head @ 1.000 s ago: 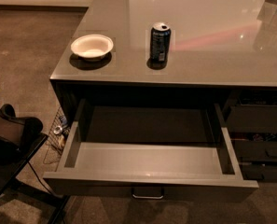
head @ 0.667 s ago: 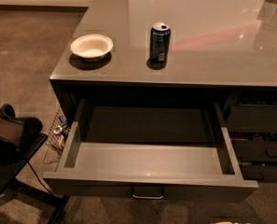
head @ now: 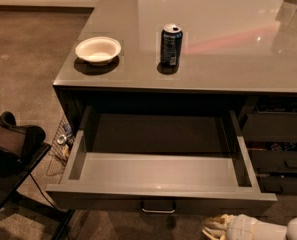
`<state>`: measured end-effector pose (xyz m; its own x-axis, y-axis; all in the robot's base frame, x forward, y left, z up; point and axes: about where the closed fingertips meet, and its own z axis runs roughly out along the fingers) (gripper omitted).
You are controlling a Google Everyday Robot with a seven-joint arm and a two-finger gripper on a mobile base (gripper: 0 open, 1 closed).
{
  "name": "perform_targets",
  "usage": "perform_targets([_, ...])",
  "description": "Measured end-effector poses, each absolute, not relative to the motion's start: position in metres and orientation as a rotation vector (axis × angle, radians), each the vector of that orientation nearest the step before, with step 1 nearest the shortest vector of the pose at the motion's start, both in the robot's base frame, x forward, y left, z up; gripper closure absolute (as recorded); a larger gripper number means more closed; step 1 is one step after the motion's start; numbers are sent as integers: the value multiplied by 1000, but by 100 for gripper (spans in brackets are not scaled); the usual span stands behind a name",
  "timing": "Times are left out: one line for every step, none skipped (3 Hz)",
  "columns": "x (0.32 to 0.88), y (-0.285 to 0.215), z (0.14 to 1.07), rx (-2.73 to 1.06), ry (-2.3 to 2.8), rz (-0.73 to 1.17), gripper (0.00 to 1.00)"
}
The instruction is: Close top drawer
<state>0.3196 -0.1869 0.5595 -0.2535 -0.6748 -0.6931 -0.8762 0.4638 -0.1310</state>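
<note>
The top drawer (head: pixel 160 171) is pulled far out from under the grey counter, and its light grey inner box is empty. Its small metal pull handle (head: pixel 158 207) sits at the middle of the dark front, near the bottom edge of the view. My gripper (head: pixel 214 229), pale yellowish white on a white wrist, comes in from the bottom right corner. It is low in front of the drawer's front panel, to the right of the handle and slightly below it, and it is not touching the drawer.
A white bowl (head: pixel 98 50) and a dark drink can (head: pixel 171 45) stand on the glossy counter top (head: pixel 233 64). Narrower dark drawers (head: pixel 275 129) are to the right of the open one. A black chair (head: pixel 10 156) and some floor clutter (head: pixel 63 141) are at the left.
My gripper has come into view at the bottom right, moving left toward the drawer front. The drawer, bowl and can have not moved.
</note>
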Motion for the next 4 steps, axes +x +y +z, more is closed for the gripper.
perform_targets([362,-176,554,-1307,1973,380,100])
perform_targets([363,-175,554,-1309,1970,380,100])
perform_targets([403,-160,564,-1338,1912,370,100])
perform_targets([449,-140,579,-1377,1843,352,100])
